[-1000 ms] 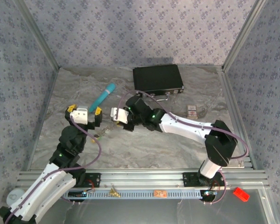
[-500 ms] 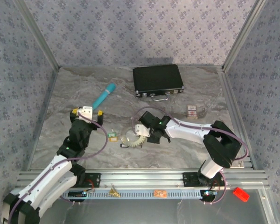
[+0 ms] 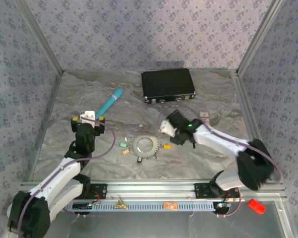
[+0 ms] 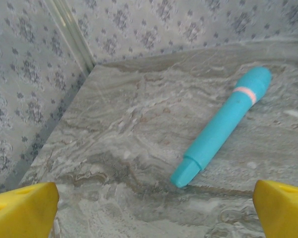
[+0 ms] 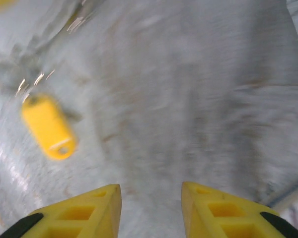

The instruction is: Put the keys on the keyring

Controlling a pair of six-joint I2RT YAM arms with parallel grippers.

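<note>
The keyring (image 3: 146, 146), a flat grey toothed ring, lies on the marble table. Tiny keys lie around it: a green one (image 3: 122, 145) and a yellow-orange one (image 3: 125, 152) to its left, a yellow one (image 3: 167, 147) at its right edge. That yellow key (image 5: 48, 128) appears blurred in the right wrist view, ahead and left of the fingers. My right gripper (image 3: 174, 137) (image 5: 151, 198) hovers just right of the ring, open and empty. My left gripper (image 3: 89, 117) (image 4: 156, 220) is well left of the ring, open wide, facing the far left corner.
A teal pen (image 3: 111, 100) (image 4: 223, 124) lies just beyond the left gripper. A black rectangular case (image 3: 168, 84) sits at the back centre. A small box (image 3: 204, 116) lies at the right. Patterned walls (image 3: 139, 29) enclose the table; an aluminium rail (image 3: 154, 188) runs along the front.
The right gripper has drawn away from the table's middle. The ring now lies flat, the right gripper has pulled away to its right, and the left has stayed well to the left.
</note>
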